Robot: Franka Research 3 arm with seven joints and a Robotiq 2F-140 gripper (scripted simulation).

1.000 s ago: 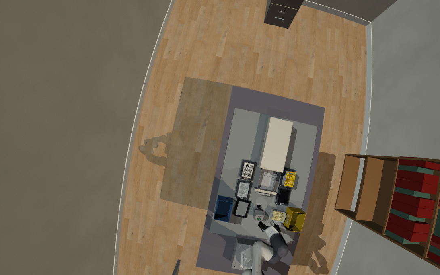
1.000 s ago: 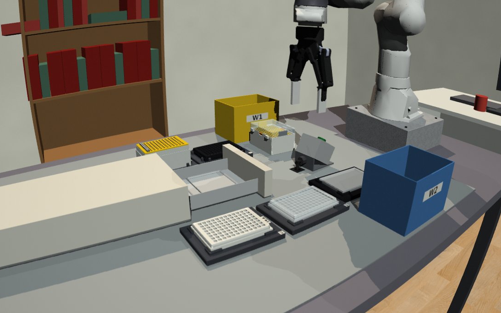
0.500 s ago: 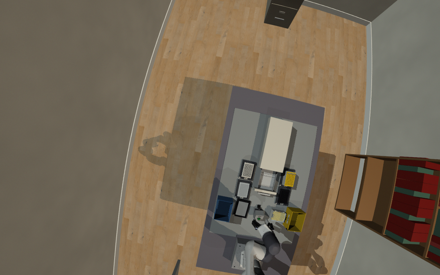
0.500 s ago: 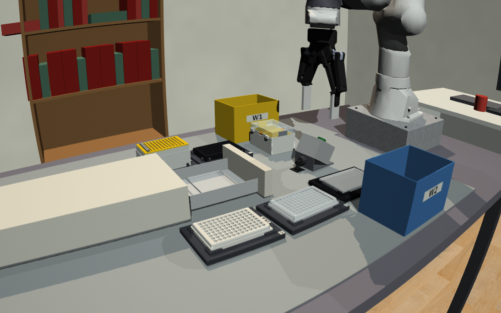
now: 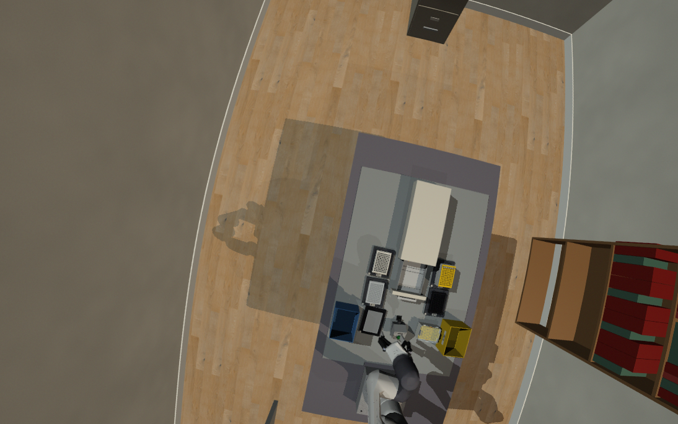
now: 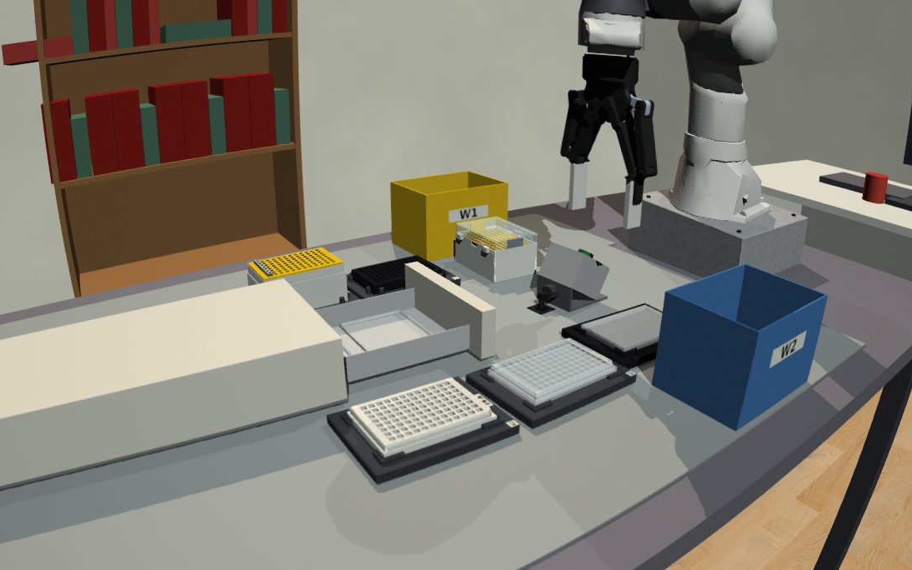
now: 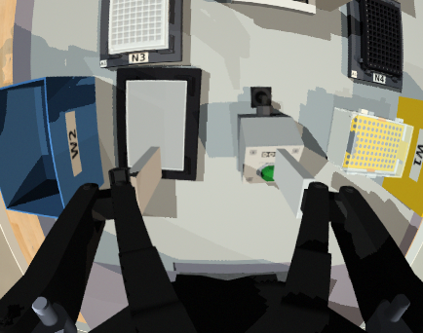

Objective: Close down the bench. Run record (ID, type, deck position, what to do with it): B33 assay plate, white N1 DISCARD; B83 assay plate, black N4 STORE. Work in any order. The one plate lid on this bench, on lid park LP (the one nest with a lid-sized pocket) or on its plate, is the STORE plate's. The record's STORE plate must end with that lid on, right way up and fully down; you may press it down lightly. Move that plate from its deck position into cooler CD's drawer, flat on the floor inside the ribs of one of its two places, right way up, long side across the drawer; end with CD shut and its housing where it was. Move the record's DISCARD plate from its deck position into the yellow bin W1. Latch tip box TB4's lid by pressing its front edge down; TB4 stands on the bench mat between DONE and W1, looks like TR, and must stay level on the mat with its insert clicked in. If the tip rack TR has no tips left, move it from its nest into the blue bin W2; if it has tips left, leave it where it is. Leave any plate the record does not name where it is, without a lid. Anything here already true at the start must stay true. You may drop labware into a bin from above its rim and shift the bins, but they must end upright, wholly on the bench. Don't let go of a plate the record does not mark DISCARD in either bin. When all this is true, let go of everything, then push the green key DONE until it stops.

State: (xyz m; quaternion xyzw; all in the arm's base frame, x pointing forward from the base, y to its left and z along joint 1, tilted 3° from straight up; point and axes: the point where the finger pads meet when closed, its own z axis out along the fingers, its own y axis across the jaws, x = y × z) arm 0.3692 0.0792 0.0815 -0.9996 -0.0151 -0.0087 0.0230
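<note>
Hovering above the near end of the desk, our claw hangs partly spread and carries nothing, both pads bare.

Landmark for all entries: the DONE key housing, its green key showing just ahead of the claw in the wrist view.

- Item 1, plate lid: on lid park LP, just left of the landmark in the wrist view, with blue bin W2 to the left of it. We judge this the step in hand.
- Item 2, black plate at N4: beyond the landmark and to its right, uncovered.
- Item 3, tip box TB4: right of the landmark, yellow bin W1 just past it.
- Item 4, cooler CD: beyond the landmark, drawer pulled out, floor showing.
- Item 5, 2 pale plates, one at N3, one further along; we cannot tell from here which is B33.
- Item 6, tip rack TR: beside the black plate; whether tips remain, we cannot tell.

Handling note, our judgement: centre over the lid, set the pads across its short span, descend level, and close on the rim only, not on the dark frame of LP. Lift straight before travelling, so the thin lid does not tilt or catch.
</note>
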